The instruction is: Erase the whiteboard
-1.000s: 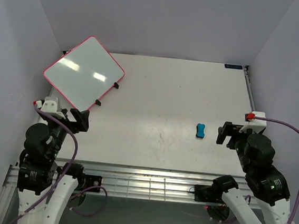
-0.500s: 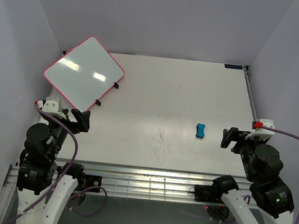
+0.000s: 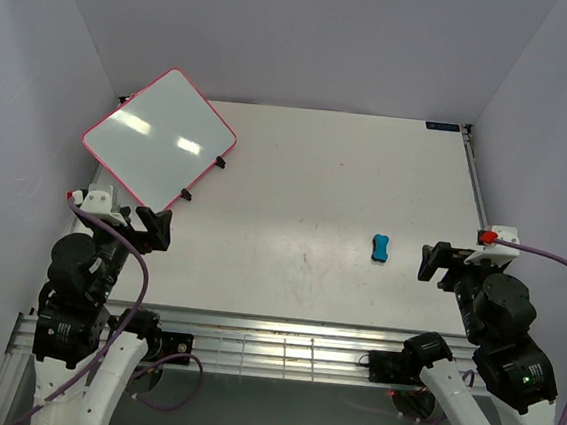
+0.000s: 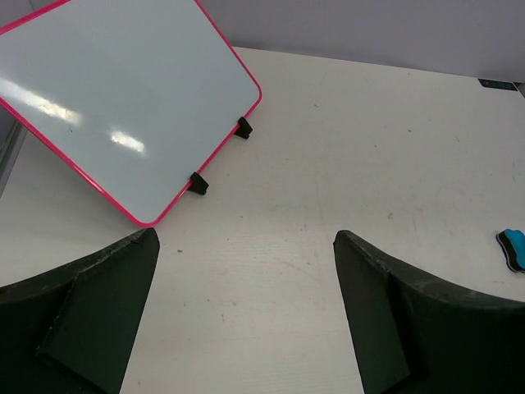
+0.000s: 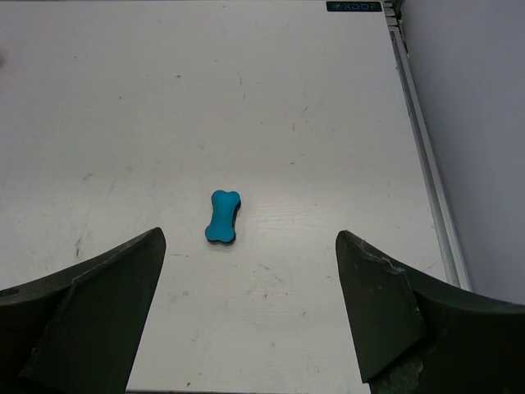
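Showing no writing, whiteboard [image 3: 158,138] at ten o'clock is looking done, glare possibly hiding traces; eraser [image 3: 381,247] is lying at three; left gripper [image 4: 246,246], right gripper [image 5: 250,238] are hanging spread, empty.

Open passage over the table [image 3: 317,176] through centre frame, blocked only by whiteboard [image 3: 160,138] propped at upper left and blue eraser [image 3: 381,247] right of centre.

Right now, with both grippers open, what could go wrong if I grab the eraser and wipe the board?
The whiteboard is propped on a thin stand; a firm wipe may tip it or slide it back.
The eraser is small and flat on the table; the right gripper may nudge it away.
It lies on the right, the board far left: a long reach.
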